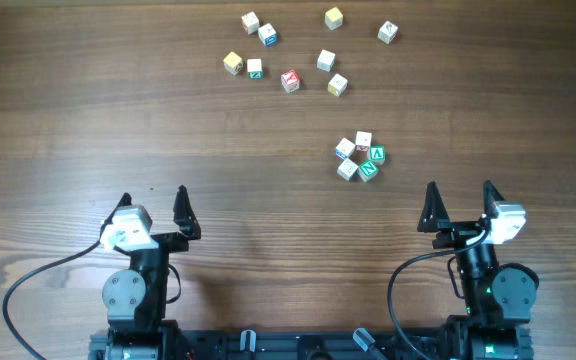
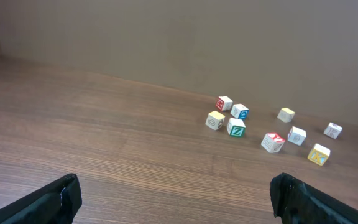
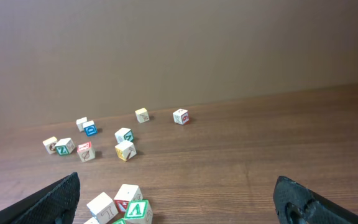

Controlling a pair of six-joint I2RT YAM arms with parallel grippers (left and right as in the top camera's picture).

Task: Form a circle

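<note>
well, both of my grippers sit at the near edge of the table (image 1: 68,130), each with its fingers spread wide and nothing held between them: my left gripper (image 1: 153,197) on one side, my right gripper (image 1: 459,190) on the other. the circle (image 1: 359,158), five small letter cubes bunched tightly together with two green faces on the right side, lies on the wood ahead of my right gripper and a little to its left. the loose letter cubes (image 1: 290,80) are scattered further off, apart from that cluster.
</note>
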